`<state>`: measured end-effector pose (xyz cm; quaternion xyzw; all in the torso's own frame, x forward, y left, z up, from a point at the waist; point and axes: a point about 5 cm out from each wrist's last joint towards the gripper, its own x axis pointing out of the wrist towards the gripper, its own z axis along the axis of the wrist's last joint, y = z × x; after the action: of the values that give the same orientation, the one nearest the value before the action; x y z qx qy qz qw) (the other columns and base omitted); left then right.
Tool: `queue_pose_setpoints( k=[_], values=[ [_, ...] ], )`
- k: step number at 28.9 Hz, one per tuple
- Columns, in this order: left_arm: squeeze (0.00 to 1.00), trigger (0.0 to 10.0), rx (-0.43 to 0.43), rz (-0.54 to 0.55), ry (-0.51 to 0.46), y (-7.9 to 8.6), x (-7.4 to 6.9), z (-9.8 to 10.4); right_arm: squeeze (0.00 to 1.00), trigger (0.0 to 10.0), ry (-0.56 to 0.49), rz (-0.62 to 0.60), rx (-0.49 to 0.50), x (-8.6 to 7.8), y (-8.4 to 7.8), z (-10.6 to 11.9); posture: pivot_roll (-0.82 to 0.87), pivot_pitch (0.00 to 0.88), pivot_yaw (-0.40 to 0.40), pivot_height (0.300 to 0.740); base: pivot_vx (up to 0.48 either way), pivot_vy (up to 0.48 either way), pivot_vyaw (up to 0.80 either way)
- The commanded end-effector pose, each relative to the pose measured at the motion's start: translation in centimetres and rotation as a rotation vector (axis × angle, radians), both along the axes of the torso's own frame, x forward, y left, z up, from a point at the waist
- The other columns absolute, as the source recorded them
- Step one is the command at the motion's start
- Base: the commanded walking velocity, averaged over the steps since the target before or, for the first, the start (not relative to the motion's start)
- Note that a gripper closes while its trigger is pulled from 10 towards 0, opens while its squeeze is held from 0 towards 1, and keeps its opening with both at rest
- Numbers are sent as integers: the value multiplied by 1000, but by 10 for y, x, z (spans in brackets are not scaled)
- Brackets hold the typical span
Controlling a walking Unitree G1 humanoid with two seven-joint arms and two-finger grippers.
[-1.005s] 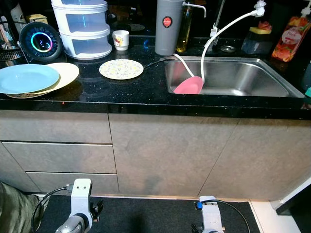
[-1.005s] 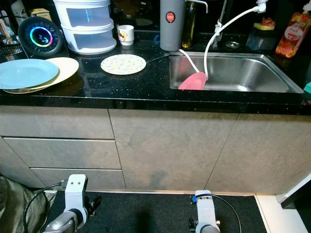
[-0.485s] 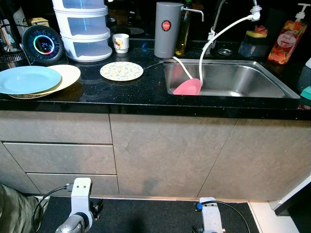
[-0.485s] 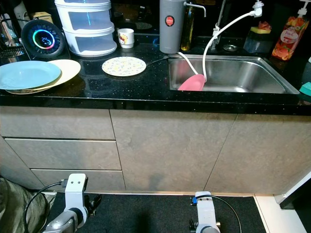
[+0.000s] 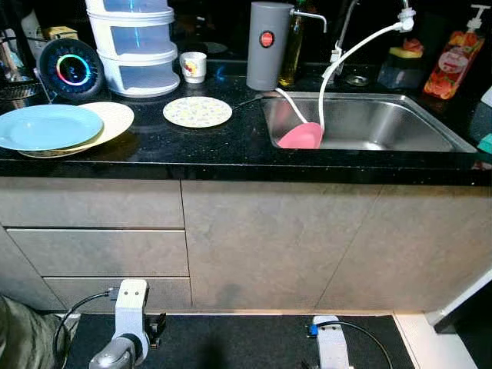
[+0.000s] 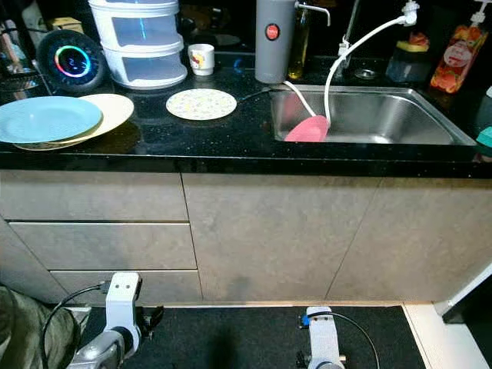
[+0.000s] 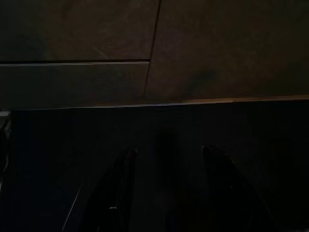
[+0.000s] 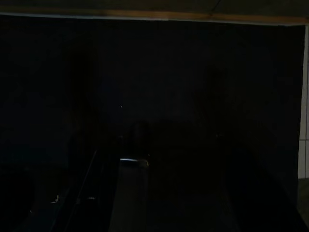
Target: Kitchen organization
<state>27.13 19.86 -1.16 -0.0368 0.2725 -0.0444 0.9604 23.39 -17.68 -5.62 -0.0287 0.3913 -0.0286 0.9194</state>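
A black counter (image 5: 231, 150) runs ahead of me above grey cabinet fronts. On it a blue plate (image 5: 42, 127) lies on a cream plate (image 5: 115, 119), with a small patterned plate (image 5: 197, 111) to their right. A pink dish leans in the steel sink (image 5: 384, 123). Both arms hang low before the cabinets, the left arm (image 5: 129, 307) and the right arm (image 5: 332, 346). In the dark wrist views my left gripper (image 7: 166, 193) and right gripper (image 8: 176, 193) point at the dark floor mat, fingers apart and holding nothing.
At the back of the counter stand stacked white containers (image 5: 138, 46), a round lit device (image 5: 74, 69), a small mug (image 5: 192, 66), a grey canister (image 5: 266, 44), a white faucet hose (image 5: 354, 46) and a soap bottle (image 5: 448, 65). Drawers (image 5: 96, 250) sit lower left.
The whole picture has shifted a little, so my head camera moved. The plates, the dish and both arms stay as they were.
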Motion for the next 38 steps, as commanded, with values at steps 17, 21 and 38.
queue_pose_setpoints(
  k=[17, 21, 38],
  values=[
    [0, 10000, 23, 17, 28, 2, -2, -3, 0, 10000, 6, -23, -5, 3, -9, 3, -4, 118, -2, 740, 0, -158, 0],
    [0, 10000, 22, 22, 27, 3, -3, -3, 0, 10000, 5, -21, -4, 2, -7, 2, -4, 120, -4, 740, 0, 0, 0],
    [0, 10000, 79, -13, 51, 1, -5, -7, 0, 10000, 18, -28, -1, -9, -7, -5, 6, 123, -2, 740, 0, 0, 0]
  ],
)
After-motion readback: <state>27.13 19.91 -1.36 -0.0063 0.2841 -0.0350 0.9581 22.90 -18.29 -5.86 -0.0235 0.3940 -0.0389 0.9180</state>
